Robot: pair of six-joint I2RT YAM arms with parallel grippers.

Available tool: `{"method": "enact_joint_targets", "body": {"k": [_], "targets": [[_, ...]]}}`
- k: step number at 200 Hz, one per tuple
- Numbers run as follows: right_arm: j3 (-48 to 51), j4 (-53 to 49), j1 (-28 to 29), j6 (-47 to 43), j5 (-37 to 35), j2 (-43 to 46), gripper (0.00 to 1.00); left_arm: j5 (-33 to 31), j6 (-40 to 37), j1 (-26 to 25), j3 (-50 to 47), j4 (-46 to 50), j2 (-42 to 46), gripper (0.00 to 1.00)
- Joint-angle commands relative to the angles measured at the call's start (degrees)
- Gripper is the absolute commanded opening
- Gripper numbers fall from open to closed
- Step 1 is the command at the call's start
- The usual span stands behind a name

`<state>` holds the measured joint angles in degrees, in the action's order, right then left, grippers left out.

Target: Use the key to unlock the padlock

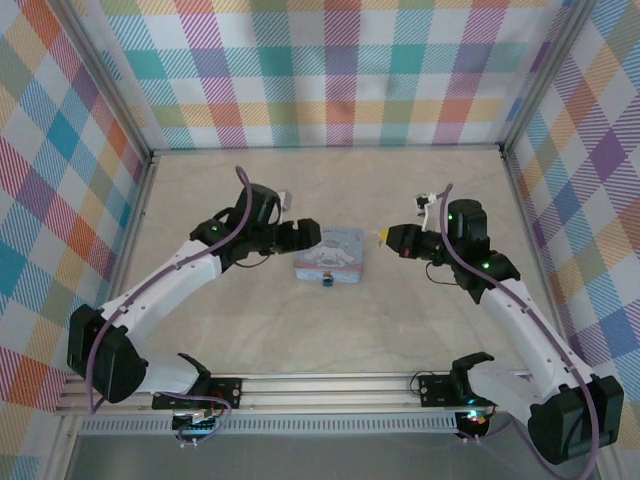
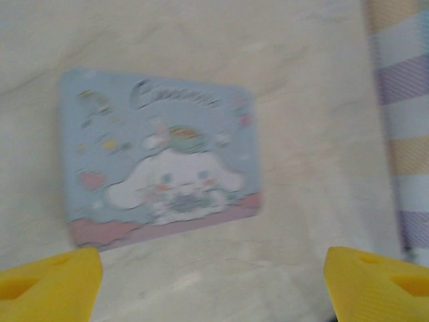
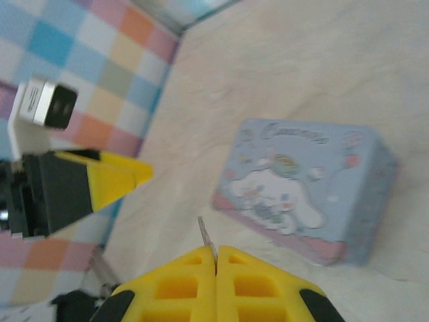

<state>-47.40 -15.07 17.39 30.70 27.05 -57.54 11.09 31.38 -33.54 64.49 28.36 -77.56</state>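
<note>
A pale blue tin box with a cartoon dog on its lid lies in the middle of the table. A small dark padlock hangs at its near edge. My left gripper is by the box's left end. In the left wrist view the left gripper is open, its yellow fingers wide apart over bare table just short of the box. My right gripper hovers right of the box. It is shut on the key, whose thin metal blade sticks out toward the box.
Plaid walls enclose the table on three sides, and a metal rail runs along the near edge. In the right wrist view, one yellow finger of the left gripper shows beyond the key, with its white camera above it.
</note>
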Motion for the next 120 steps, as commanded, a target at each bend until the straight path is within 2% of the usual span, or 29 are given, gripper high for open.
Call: {"method": "enact_joint_targets", "body": {"k": [1, 26, 120], "targets": [[-2.1, -5.8, 0.1, -2.8, -11.3, -2.2, 0.00, -7.3, 3.0, 0.5, -3.4, -2.3, -2.8, 0.90], [-1.4, -5.9, 0.1, -3.0, -15.3, -4.6, 0.00, -6.5, 4.6, 0.4, -4.8, -6.9, -7.6, 0.90], [-2.3, -2.4, 0.4, -1.3, -19.5, -15.7, 0.00, -1.4, 8.3, -1.4, -0.8, -16.8, -18.2, 0.87]]}}
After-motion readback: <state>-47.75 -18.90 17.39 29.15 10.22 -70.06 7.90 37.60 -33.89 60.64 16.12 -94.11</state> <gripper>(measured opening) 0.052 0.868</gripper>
